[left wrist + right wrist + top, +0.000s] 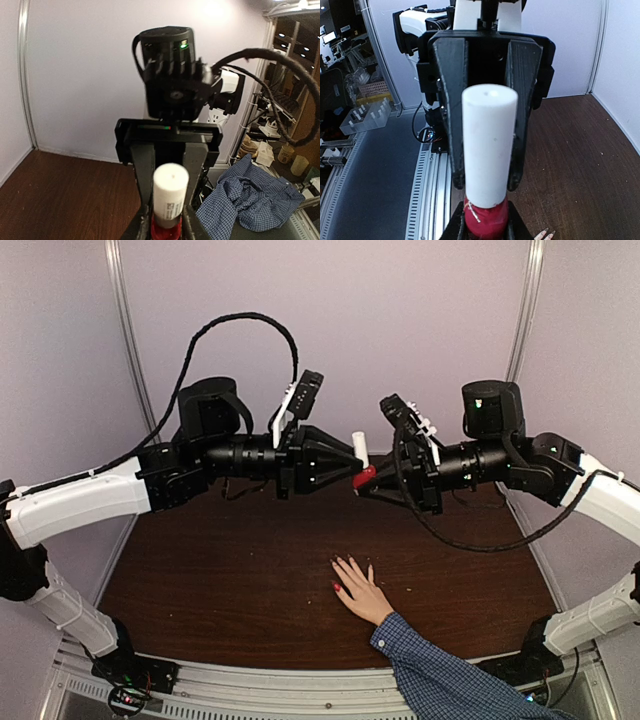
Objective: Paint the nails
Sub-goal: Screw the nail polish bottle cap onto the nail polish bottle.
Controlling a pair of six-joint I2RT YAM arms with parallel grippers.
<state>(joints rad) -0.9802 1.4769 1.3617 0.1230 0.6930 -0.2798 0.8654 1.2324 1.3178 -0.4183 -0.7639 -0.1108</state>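
Showed a small red polish bottle (365, 478) upright in mid-air above the dark desk (220, 570), its body clamped in the closed right jaws. Showed the left jaws close on either side of its white cap (360, 448); could not tell whether gripping. Below, found a hand (358, 592) in a blue checked sleeve (440, 680) flat on the desk, nails (337, 588) facing up, one glossy red.

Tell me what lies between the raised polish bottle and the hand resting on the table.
Nothing. The top view shows only bare brown tabletop between the polish bottle and the hand.
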